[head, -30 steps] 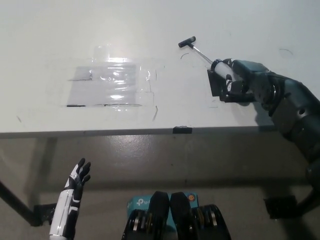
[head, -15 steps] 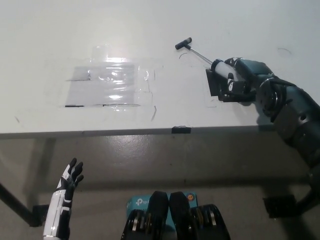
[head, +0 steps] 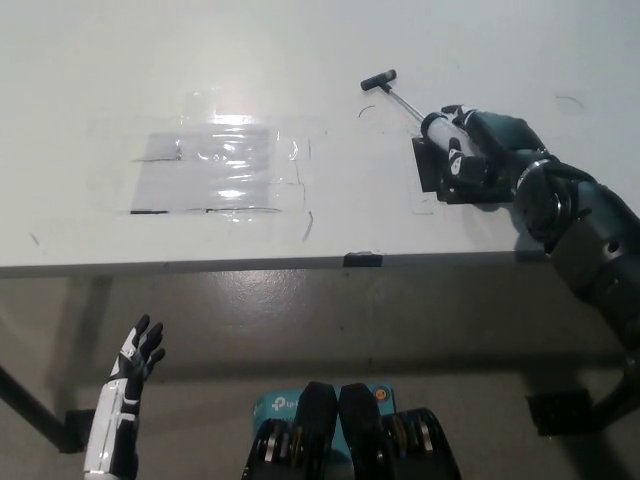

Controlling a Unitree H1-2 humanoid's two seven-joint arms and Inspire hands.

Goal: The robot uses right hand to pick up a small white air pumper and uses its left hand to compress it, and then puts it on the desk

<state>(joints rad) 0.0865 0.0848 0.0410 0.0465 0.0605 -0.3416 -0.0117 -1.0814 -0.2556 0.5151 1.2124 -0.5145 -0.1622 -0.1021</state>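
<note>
While the open white left hand (head: 135, 362) hangs below the desk (head: 330, 235), the black right hand (head: 478, 150) stays clamped on the air pumper (head: 432, 128), tilting its handle slightly higher, compression still ahead.

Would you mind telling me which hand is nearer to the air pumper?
Right. The right hand is closed around the air pumper on the desk; the left hand hangs open below the desk edge.

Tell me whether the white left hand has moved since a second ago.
Yes. The left hand has shifted leftward, still below the desk's front edge.
</note>
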